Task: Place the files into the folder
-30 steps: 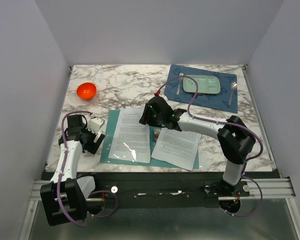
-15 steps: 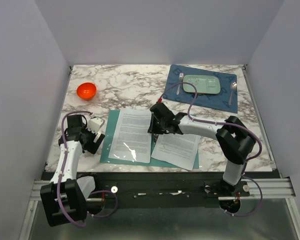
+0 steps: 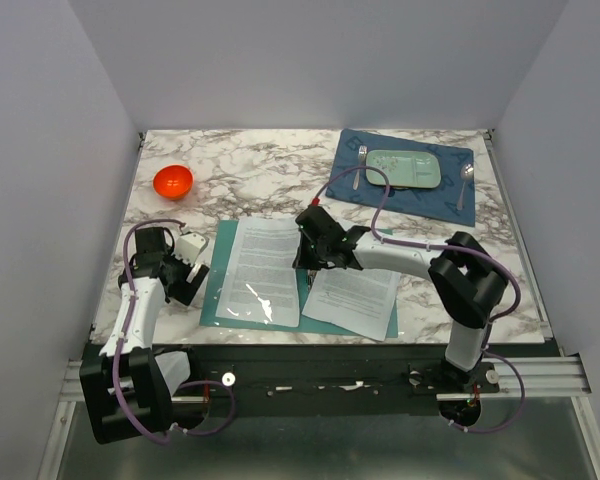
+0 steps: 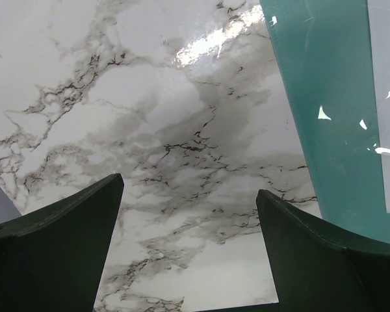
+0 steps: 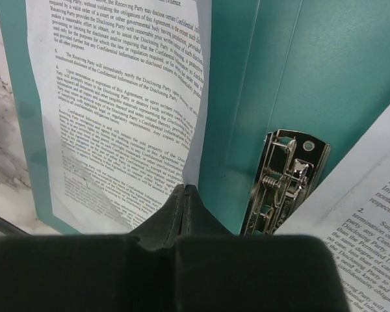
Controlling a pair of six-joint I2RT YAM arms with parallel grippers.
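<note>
The teal folder (image 3: 212,288) lies open on the marble table, with its metal clip (image 5: 283,179) at the spine. One file, a printed sheet in a glossy sleeve (image 3: 262,270), rests on the left leaf. A second printed sheet (image 3: 352,295) lies askew across the right leaf. My right gripper (image 3: 305,264) is down at the spine. In the right wrist view its jaws (image 5: 185,188) are shut on the right edge of the left file (image 5: 117,97), which curls up there. My left gripper (image 4: 188,188) stands open over bare marble just left of the folder (image 4: 325,97), holding nothing.
An orange bowl (image 3: 173,181) sits at the back left. A dark blue placemat (image 3: 430,195) at the back right carries a pale green tray (image 3: 404,168), a fork (image 3: 359,165) and a spoon (image 3: 465,180). White walls close in the table.
My right gripper dropped from above the folder's spine onto the left file's right edge and closed from open to shut. The left arm stayed put.
</note>
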